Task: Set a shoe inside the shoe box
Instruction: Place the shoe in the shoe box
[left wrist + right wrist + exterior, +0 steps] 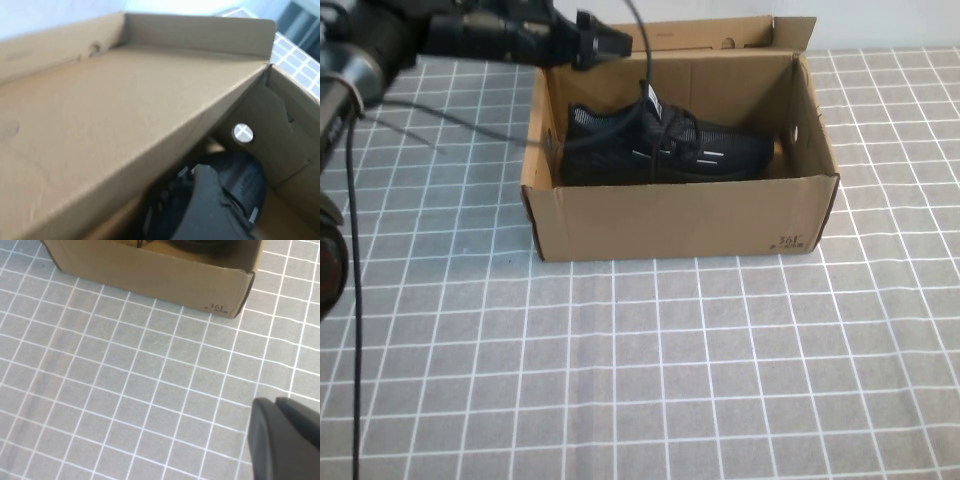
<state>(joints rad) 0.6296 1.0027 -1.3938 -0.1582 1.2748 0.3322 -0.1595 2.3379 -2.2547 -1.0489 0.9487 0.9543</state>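
The black mesh shoe [665, 145] lies inside the brown cardboard shoe box [680, 215], toe toward the right end. My left gripper [615, 42] hovers over the box's back left corner, above the shoe's heel, open and empty. In the left wrist view one dark finger [205, 210] shows over the shoe's toe [247, 180], with the box's back wall and flap [100, 115] beside it. My right gripper [277, 407] is shut and empty above the tablecloth in front of the box [150, 275]. It is out of the high view.
A grey tablecloth with a white grid [650, 370] covers the table. A black cable [355, 250] hangs down the left side, and the left arm [470, 35] reaches across the far left. The box's back flap [720, 35] stands open.
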